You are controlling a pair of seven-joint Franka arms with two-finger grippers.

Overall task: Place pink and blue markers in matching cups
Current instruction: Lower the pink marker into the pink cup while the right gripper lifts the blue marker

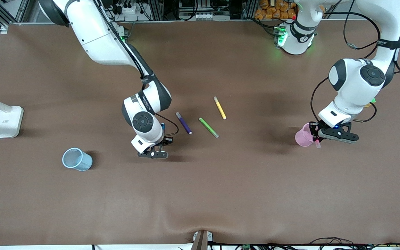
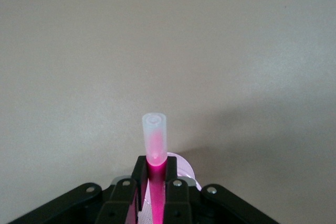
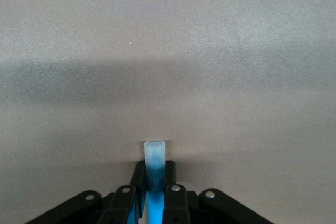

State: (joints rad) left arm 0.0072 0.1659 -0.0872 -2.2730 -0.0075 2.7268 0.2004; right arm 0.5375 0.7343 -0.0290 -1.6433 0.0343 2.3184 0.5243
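My left gripper (image 1: 319, 139) is shut on the pink marker (image 2: 155, 142), whose pale cap sticks out past the fingers. It hangs at the rim of the pale pink mesh cup (image 1: 303, 135), toward the left arm's end of the table. A piece of that cup's rim (image 2: 182, 164) shows just under the fingers (image 2: 139, 174). My right gripper (image 1: 155, 152) is shut on the blue marker (image 3: 155, 157), greyish cap outward, over bare table. The light blue mesh cup (image 1: 77, 159) stands upright toward the right arm's end, apart from the right gripper.
A purple marker (image 1: 183, 123), a green marker (image 1: 208, 127) and a yellow marker (image 1: 219, 107) lie mid-table between the arms. A white lamp base (image 1: 7, 121) stands at the right arm's end of the table. The table is covered in brown cloth.
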